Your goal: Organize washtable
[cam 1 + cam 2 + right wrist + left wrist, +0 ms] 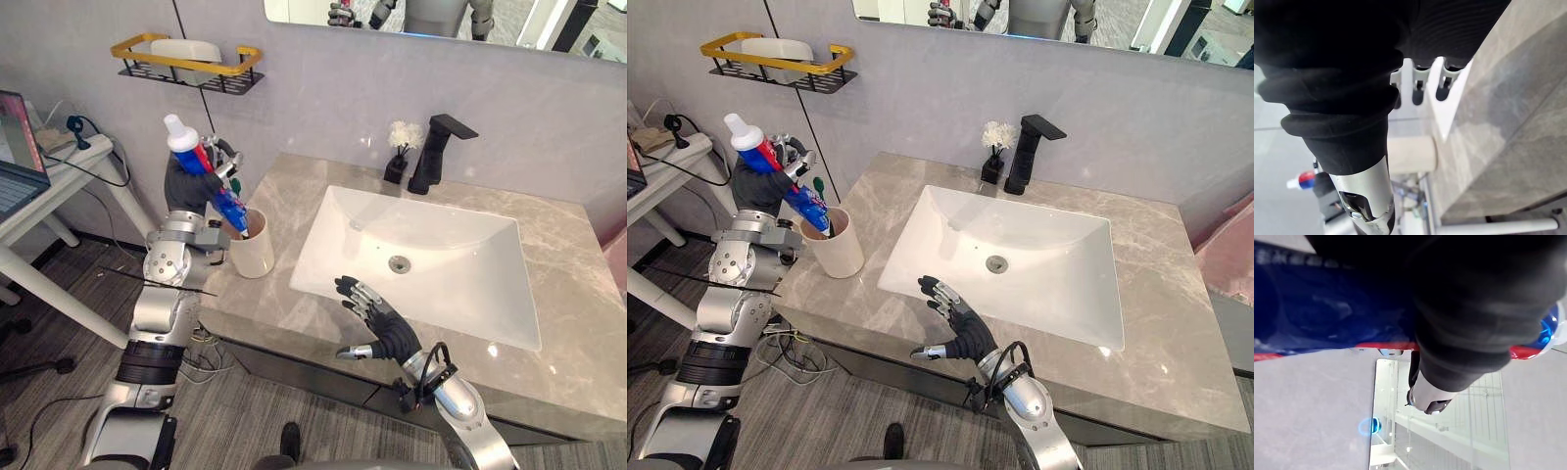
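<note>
Nearest, the right hand [377,328] is hanging over the front strip of the counter [279,313], just before the sink [441,255], its fingers spread loosely and its thumb out to the side, grasping nothing. Whether the fingertips are touching the stone I cannot tell. Farther left, at the counter's left edge, a beige cup [253,253] is standing upright, and the left hand [189,188] is reaching in above it from beyond that edge. Its fingers are wrapping tightly round a blue and red tube [192,152], which is tilting with its white cap up and away from the sink while its lower end is dipping into the cup's mouth. The white sink is lying sunk in the counter's middle, its drain [398,262] showing at the bottom. Behind the sink a black faucet [436,152] is rising, with a small black vase [400,157] of white flowers sitting just beside it. Off to the left a desk [73,176] is carrying a laptop [18,147]. On the wall above the cup a gold-rimmed shelf [186,64] is holding something white, and a mirror [441,15] is hanging over the faucet.
</note>
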Tool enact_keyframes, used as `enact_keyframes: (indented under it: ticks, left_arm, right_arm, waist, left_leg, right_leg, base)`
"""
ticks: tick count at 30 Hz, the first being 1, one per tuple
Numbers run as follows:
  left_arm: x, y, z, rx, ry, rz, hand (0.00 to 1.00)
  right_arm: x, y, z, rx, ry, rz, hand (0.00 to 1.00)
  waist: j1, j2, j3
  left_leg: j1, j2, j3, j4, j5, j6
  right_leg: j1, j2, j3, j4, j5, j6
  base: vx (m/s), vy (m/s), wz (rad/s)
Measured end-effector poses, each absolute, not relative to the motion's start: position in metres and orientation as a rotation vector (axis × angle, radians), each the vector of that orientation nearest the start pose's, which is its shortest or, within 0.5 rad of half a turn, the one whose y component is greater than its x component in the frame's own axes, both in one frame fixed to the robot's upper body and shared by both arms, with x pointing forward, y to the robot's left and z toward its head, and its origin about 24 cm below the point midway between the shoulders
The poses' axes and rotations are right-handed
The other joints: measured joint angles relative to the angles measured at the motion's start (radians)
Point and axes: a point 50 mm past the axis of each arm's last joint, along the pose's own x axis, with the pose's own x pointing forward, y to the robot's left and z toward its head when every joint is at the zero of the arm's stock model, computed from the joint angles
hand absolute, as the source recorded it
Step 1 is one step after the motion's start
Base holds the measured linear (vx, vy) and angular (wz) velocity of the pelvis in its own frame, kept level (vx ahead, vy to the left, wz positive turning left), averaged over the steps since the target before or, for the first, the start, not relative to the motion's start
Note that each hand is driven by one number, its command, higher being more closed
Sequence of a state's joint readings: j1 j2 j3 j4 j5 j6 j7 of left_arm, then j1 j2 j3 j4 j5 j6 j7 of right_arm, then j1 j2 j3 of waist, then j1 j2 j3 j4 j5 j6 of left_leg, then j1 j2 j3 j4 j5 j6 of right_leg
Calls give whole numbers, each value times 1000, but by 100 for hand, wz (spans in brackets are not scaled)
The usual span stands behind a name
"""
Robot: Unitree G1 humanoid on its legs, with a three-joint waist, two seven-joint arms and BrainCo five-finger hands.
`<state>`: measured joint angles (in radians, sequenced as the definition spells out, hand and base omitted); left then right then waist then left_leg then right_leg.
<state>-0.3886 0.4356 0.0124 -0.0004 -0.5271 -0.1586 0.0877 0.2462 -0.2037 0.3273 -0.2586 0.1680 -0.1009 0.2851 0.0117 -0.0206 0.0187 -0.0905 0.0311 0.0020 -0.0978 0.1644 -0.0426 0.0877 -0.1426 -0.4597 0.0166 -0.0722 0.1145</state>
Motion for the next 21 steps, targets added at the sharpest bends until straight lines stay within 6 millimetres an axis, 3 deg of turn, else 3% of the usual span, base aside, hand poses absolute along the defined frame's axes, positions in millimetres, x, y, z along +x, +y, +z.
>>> enact_keyframes:
  ticks: [16, 17, 21]
  left_arm:
    - [294, 206, 154, -121, -438, -21, 100]
    - [294, 206, 154, -120, -438, -21, 0]
    - [293, 206, 154, -107, -438, -20, 0]
  right_arm:
    - [189, -106, 49, 45, -64, 558, 0]
    - [190, -106, 49, 44, -64, 555, 0]
    - [191, -110, 50, 38, -66, 540, 0]
  waist:
    - [1, -19, 17]
    - [1, -22, 19]
    - [1, -23, 25]
  left_leg:
    - [3, 4, 19, 0, -1, 0]
    - [3, 5, 24, 0, -1, 0]
    - [2, 4, 29, -2, -1, 0]
  right_leg:
    - [-5, 1, 14, -1, 0, -1]
    - [-7, 1, 19, -2, -2, -3]
    - [-11, -1, 24, -3, 0, -6]
  base:
    - [0, 0, -2]
    - [-4, -3, -9]
    - [-9, -4, -5]
